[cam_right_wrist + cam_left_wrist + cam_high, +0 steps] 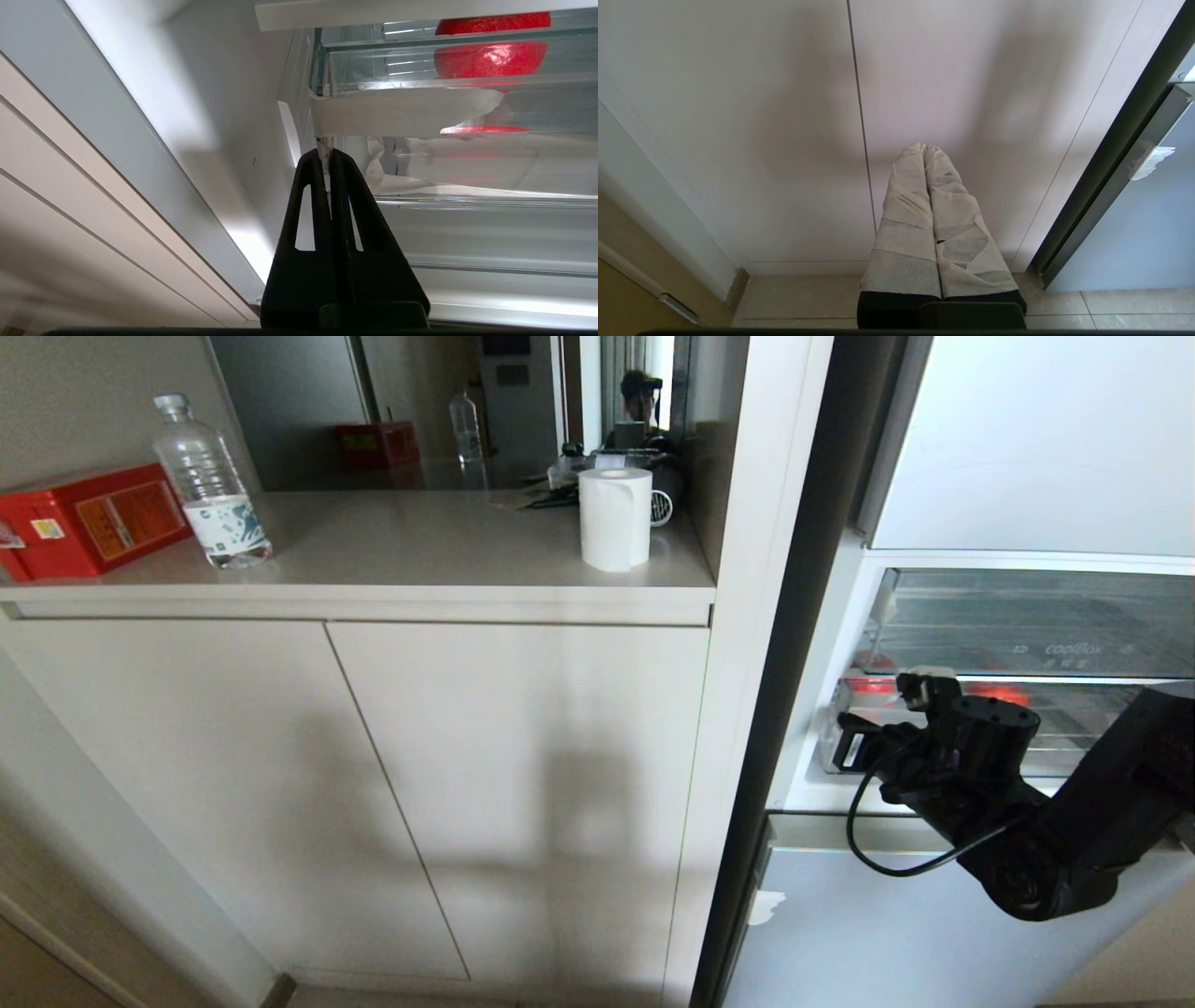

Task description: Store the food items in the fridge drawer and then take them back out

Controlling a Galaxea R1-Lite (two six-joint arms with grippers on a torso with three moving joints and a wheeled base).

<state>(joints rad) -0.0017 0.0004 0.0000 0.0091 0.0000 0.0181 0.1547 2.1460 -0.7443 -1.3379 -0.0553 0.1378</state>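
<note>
**Right gripper pinched on tape at the fridge drawer's corner**

In the head view the right gripper [845, 747] sits at about 4 o'clock, reaching from the dark right arm [1074, 821] toward the near left corner of the fridge drawer [1074, 761]. The right wrist view shows its black fingers [310, 186] pressed together, with a thin strip of white tape [323, 147] caught between the tips; that strip hangs from a broad white tape band [397, 112] across the drawer's front lip.

The drawer is a clear plastic bin, and two red food items [1004, 693] glow through its wall: one near the left end, one further right. In the right wrist view one red piece [488, 58] shows clearly behind the clear front. Above the drawer sits another clear bin with faint lettering [1069, 651].

The left gripper [924, 149] hangs before the pale cabinet doors [784, 116], its tape-wrapped fingers closed against each other and holding nothing.

On the counter at 11 o'clock in the head view stand a water bottle [207, 485], a red box [84, 518] and a paper roll [614, 518].
</note>
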